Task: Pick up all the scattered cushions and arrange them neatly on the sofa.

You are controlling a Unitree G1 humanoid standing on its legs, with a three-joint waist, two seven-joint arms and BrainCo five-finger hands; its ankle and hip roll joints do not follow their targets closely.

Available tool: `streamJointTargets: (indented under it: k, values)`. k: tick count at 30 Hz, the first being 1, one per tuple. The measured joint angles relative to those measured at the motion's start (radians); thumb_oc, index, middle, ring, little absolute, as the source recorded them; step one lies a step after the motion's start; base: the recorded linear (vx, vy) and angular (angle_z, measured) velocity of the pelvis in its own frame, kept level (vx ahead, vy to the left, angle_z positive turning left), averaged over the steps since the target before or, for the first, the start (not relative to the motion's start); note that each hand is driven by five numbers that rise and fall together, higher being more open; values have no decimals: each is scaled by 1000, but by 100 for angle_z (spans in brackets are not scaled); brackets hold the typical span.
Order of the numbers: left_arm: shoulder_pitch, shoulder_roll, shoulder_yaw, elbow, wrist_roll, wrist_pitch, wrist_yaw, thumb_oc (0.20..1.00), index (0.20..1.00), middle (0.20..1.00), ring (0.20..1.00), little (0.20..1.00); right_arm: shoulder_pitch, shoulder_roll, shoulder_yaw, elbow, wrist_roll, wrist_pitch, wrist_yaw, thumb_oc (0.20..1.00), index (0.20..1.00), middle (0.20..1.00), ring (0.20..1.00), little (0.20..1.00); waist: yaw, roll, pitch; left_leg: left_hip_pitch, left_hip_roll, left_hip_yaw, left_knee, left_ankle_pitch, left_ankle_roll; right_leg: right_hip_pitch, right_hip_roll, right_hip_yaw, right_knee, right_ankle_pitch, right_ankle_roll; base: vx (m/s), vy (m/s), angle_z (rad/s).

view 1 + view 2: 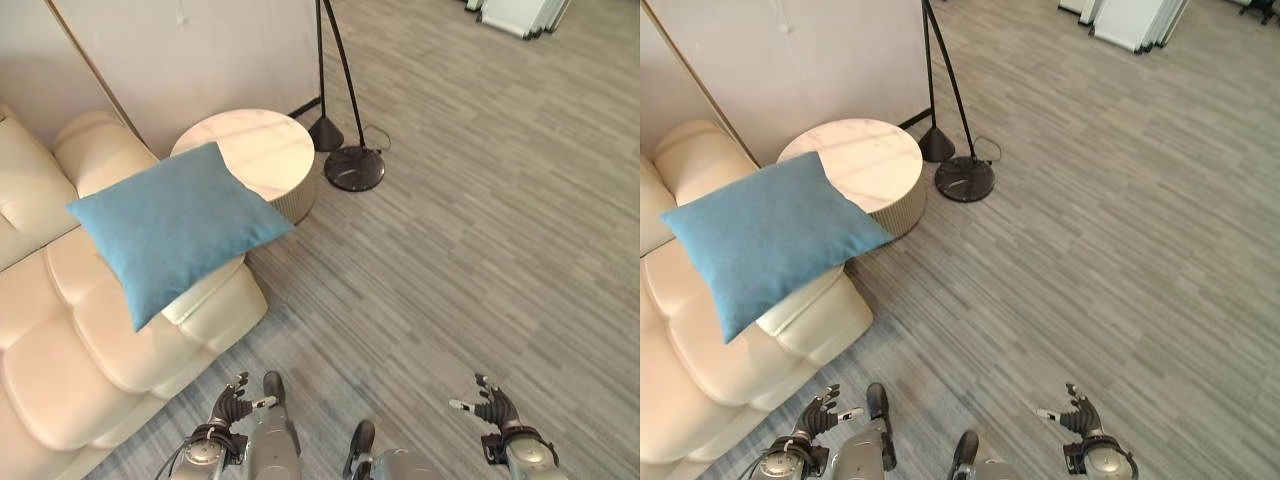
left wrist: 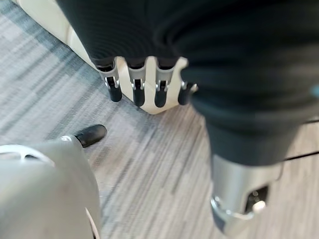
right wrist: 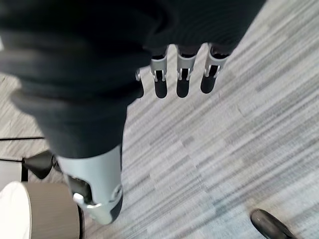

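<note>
One cushion [image 1: 175, 228]: blue, on sofa [image 1: 60, 340] arm, far left.
Left hand [image 1: 232, 404]: fingers relaxed, empty.
Right hand [image 1: 492, 407]: fingers relaxed, empty.

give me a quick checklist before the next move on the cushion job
1. Left hand free: ok, fingers relaxed and holding nothing, well above the floor near the sofa's front.
2. Right hand free: ok, fingers relaxed, holding nothing.
3. Blue cushion neatly on the sofa: not ok, it lies tilted across the armrest, one corner over the round side table.
4. Path to the cushion clear: ok, bare floor between the hands and the sofa.
5. Obstacles near the reach: ok, the floor lamp base stands beyond the table.
6. Other scattered cushions: cannot tell, none on the visible floor.
</note>
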Motion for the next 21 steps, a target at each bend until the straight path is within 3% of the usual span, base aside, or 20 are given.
streamJointTargets:
  k: [1, 2, 3, 4, 6, 7, 8, 10, 13, 14, 16, 18, 19, 20, 21]
  values:
    - [2, 1, 0, 6, 0, 1, 0, 1000, 1000, 1000, 1000, 1000, 26, -4, 3, 0, -5, 4, 1, 1000, 1000, 1000, 1000, 1000, 2, 4, -30, 19, -41, 6, 11, -12, 27, -18, -32, -4, 83, -50, 23, 342, 334, 29]
    - [3, 4, 1, 7, 0, 0, 1, 1000, 1000, 1000, 1000, 1000, 40, 0, 8, -6, -7, 11, 2, 1000, 1000, 1000, 1000, 1000, 5, -5, -39, 41, -64, -5, -1, 11, 82, -23, -66, 4, 168, -81, 35, 303, 333, 15]
    - [13, 11, 7, 20, 0, -1, 1, 1000, 1000, 1000, 1000, 1000, 44, 14, 18, -8, -8, 13, 3, 1000, 1000, 1000, 1000, 1000, 9, -16, -54, 50, -96, 1, -8, 13, 91, -62, -119, 29, 273, -108, 38, 303, 337, 23]
    - [8, 14, 15, 22, 0, 3, 2, 1000, 1000, 1000, 1000, 1000, 39, 25, 21, -24, -10, 13, 4, 1000, 1000, 1000, 1000, 1000, 0, -31, -65, 61, -129, -3, -19, -8, 117, -90, -154, 61, 352, -105, 39, 281, 306, 27]
    - [-4, 15, 31, 17, -1, -1, 6, 1000, 1000, 1000, 1000, 1000, 13, 31, 38, -52, -15, 14, 7, 1000, 1000, 1000, 1000, 1000, 6, -38, -64, 107, -182, -6, -56, 4, 134, -205, -264, 96, 619, -97, 45, 273, 233, 29]
    - [-4, 27, 33, 10, -1, -2, 16, 1000, 1000, 1000, 1000, 1000, -25, 35, 56, -62, -16, 9, 15, 1000, 1000, 1000, 1000, 1000, 18, -37, -64, 149, -225, -23, -83, -40, 188, -267, -293, 152, 691, -83, 79, 336, 195, 29]
    - [-6, 29, 32, 9, -2, -2, 22, 1000, 1000, 1000, 1000, 1000, -46, 37, 55, -61, -16, 9, 15, 1000, 1000, 1000, 1000, 1000, 23, -16, -54, 176, -233, -39, -102, -41, 191, -296, -277, 174, 697, -96, 72, 305, 118, 37]
    - [-7, 21, 38, 6, -10, -13, 24, 1000, 1000, 1000, 1000, 1000, -80, 27, 54, -64, -16, 4, 16, 1000, 1000, 1000, 1000, 1000, 25, 40, -37, 229, -217, -87, -142, -31, 176, -310, -169, 217, 543, -104, 68, 239, 22, 61]
    - [-12, 19, 59, 29, -13, -17, 27, 1000, 1000, 1000, 1000, 1000, -99, 23, 54, -58, -15, -1, 17, 1000, 1000, 1000, 1000, 1000, 18, 53, -22, 264, -224, -174, -169, -36, 166, -392, -62, 271, 332, -57, 65, 190, -45, 89]
    - [-14, 18, 66, 32, -12, -17, 29, 1000, 1000, 1000, 1000, 1000, -100, 22, 54, -55, -15, 0, 17, 1000, 1000, 1000, 1000, 1000, 9, 46, -10, 275, -226, -208, -170, -39, 160, -416, -30, 305, 277, -25, 71, 156, -70, 116]
    - [-16, 21, 65, 48, -11, -17, 30, 1000, 1000, 1000, 1000, 1000, -98, 22, 52, -52, -16, 0, 16, 1000, 1000, 1000, 1000, 1000, 4, 14, 8, 305, -246, -260, -169, -51, 143, -428, -10, 317, 169, 63, 75, 131, -71, 107]
    - [-10, 23, 59, 65, -9, -15, 30, 1000, 1000, 1000, 1000, 1000, -86, 20, 48, -50, -16, 0, 13, 1000, 1000, 1000, 1000, 1000, -4, -23, 12, 335, -276, -303, -167, -72, 129, -417, -25, 333, 122, 135, 71, 90, -69, 91]
    - [1, 31, 56, 64, -8, -15, 30, 1000, 1000, 1000, 1000, 1000, -74, 21, 48, -46, -16, -1, 13, 1000, 1000, 1000, 1000, 1000, -2, -61, 11, 355, -308, -317, -154, -104, 116, -395, -51, 340, 114, 228, 57, 171, -151, 51]
    - [22, 20, 57, 66, -8, -14, 31, 1000, 1000, 1000, 1000, 1000, -88, 18, 45, -28, -15, -1, 13, 1000, 1000, 1000, 1000, 1000, 11, -53, 19, 365, -294, -323, -127, -140, 103, -372, -41, 343, 129, 266, -20, 272, -262, 42]
    - [29, 5, 50, 64, -7, -14, 29, 1000, 1000, 1000, 1000, 1000, -89, 15, 43, -16, -15, -2, 11, 1000, 1000, 1000, 1000, 1000, 0, -21, 8, 364, -264, -350, -105, -167, 98, -346, -18, 326, 113, 237, 0, 154, -162, 52]
